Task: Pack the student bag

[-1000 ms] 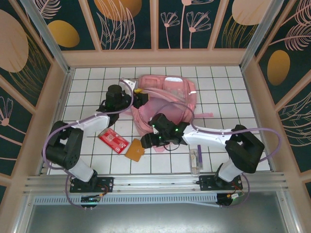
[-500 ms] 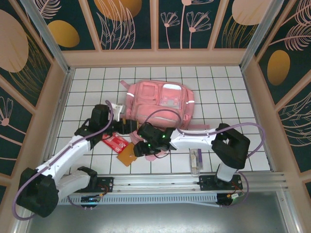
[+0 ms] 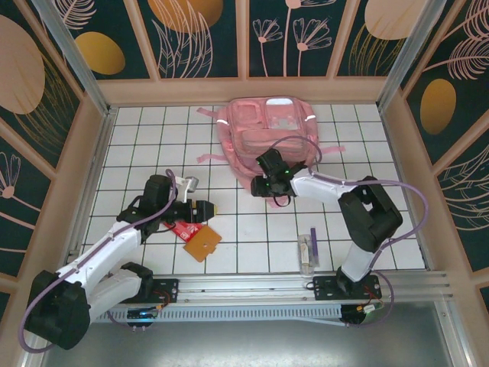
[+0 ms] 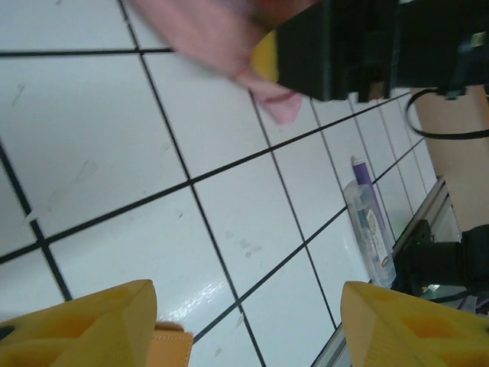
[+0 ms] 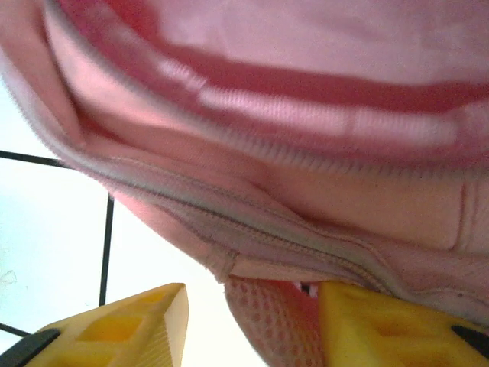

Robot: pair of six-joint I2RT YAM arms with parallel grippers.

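- Student bag (image 3: 269,126) is laid flat on the tiled table (image 3: 382,145), pocket side up.
- Right gripper (image 3: 267,183) is set at the bag's near edge; its fingers (image 5: 130,325) are spread, with a mesh flap of the bag between them, not clamped.
- Left gripper (image 3: 205,207) is held apart from the bag, to its near left, jaws parted and empty.
- Red packet (image 3: 182,228), orange card (image 3: 202,243) and clear tube (image 3: 307,248) are seen nearer than the bag.

- student bag (image 3: 263,134): on table (image 3: 137,138), far side.
- right gripper (image 5: 252,306): at the bag's near edge.
- left gripper (image 4: 248,306), packet (image 3: 182,228), card (image 3: 202,243): near-left of the bag.
- tube (image 3: 307,251): near-right of the bag, well apart.
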